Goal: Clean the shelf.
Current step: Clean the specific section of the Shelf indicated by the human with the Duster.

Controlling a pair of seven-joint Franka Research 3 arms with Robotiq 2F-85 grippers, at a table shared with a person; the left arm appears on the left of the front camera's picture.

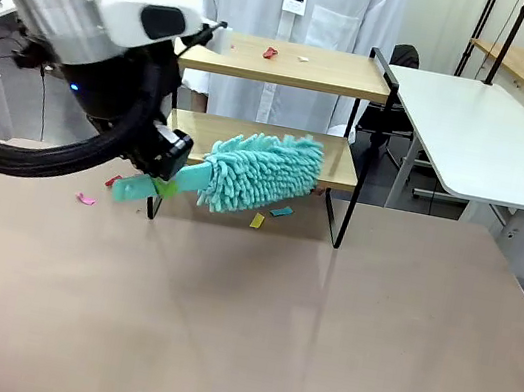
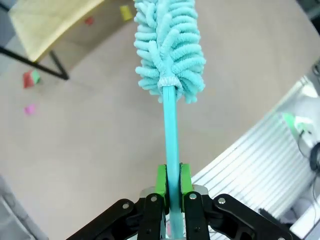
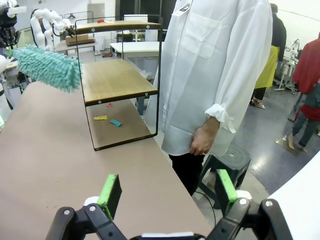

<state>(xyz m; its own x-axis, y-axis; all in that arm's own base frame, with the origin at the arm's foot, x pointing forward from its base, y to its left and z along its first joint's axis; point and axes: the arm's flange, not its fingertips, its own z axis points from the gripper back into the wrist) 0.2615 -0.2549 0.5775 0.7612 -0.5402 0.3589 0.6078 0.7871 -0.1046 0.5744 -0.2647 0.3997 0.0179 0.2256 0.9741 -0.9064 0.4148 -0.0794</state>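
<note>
The duster [image 1: 261, 174] blocks the shelf [image 1: 335, 71] front at the lower board; the near table [image 1: 267, 339] lies open.

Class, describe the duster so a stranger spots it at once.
Find the two-tier wooden shelf across the table. The left gripper holds a duster before its lower board. It alone is fluffy and teal; nearby scraps are tiny and flat.

The shelf [image 1: 340, 167] stands at the far side of the table [image 1: 316, 348], a person [image 1: 324, 14] behind it. The duster [image 1: 261, 174] hangs before its lower board [image 1: 198, 129]. Scraps [image 1: 270, 52] lie on the top board [image 1: 339, 74] and on the table underneath.
</note>
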